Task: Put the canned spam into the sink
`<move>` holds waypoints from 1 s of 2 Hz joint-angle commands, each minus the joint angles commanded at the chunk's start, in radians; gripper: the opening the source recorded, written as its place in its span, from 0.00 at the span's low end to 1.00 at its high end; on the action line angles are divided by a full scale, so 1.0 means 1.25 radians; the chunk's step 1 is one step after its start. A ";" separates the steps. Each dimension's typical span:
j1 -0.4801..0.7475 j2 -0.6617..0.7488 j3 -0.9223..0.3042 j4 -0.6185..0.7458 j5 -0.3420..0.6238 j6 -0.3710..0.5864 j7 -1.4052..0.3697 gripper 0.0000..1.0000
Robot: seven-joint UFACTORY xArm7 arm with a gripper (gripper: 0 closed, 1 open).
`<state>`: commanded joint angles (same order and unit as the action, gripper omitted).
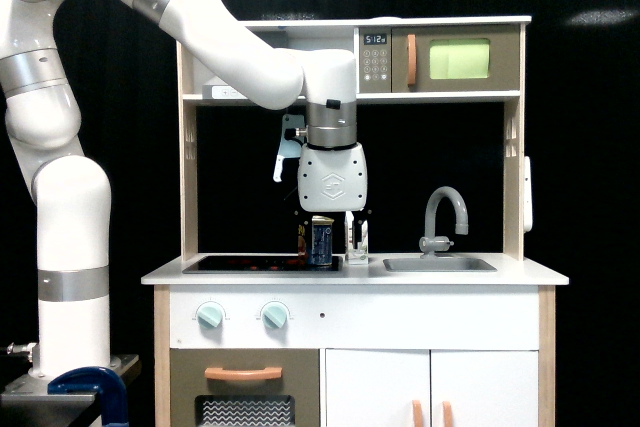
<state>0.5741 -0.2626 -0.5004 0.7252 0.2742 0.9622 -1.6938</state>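
Biggest worry here: the white carton [357, 244] stands just beside the canned spam [319, 241], on the side toward the sink [439, 264]. The jaws [330, 232] hang spread low over both, one finger coming down right at the carton, so closing or sliding could knock the carton over or pinch it instead. The spam sits upright on the tabletop [520, 275] at the stovetop's [240, 263] edge, seemingly between the fingers, slightly toward the exterior view's left, not gripped yet.

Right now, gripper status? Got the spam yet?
Gripper: open. It sits low over the spam, next to the carton; no clear grip visible.
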 joint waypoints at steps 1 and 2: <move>0.002 0.005 0.022 0.007 -0.025 -0.005 -0.002 1.00; 0.001 -0.014 0.054 -0.017 -0.040 -0.034 0.036 1.00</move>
<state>0.5752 -0.2801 -0.4334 0.7034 0.2244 0.9201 -1.6493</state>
